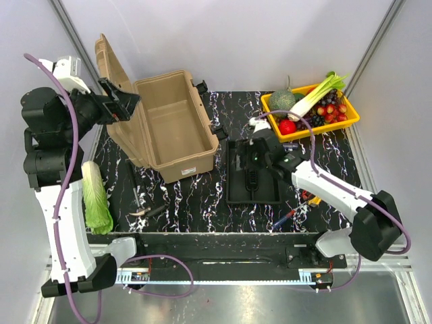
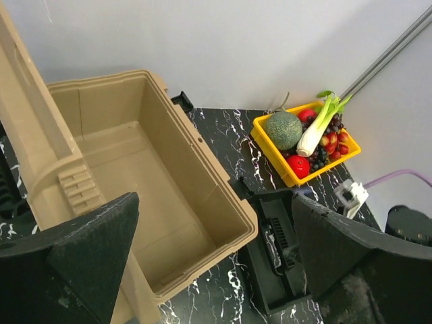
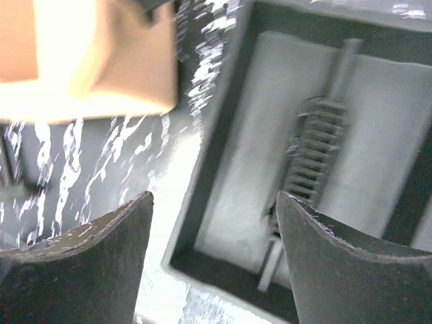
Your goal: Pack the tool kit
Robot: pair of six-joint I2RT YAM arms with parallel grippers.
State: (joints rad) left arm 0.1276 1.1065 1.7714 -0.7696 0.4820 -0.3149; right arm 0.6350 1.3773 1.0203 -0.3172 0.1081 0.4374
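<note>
The tan toolbox point(image 1: 169, 128) is sitting open left of the table's middle, its lid point(image 1: 111, 64) leaning back and its body empty. The black inner tray point(image 1: 268, 192) is lying just beside it on the right, carrying one ribbed-handled tool point(image 3: 317, 155). The right gripper point(image 3: 212, 202) is hovering over that tray, fingers spread, gripping nothing; the left gripper point(image 2: 216, 202) is hanging wide open by the lid. Tray loading seems under way; next is probably fetching the loose screwdrivers point(image 1: 291, 214) nearby.

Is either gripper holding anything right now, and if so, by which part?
Nothing is held. The left gripper stands open and empty by the toolbox lid; the right gripper is open over the black tray, not gripping it.
</note>
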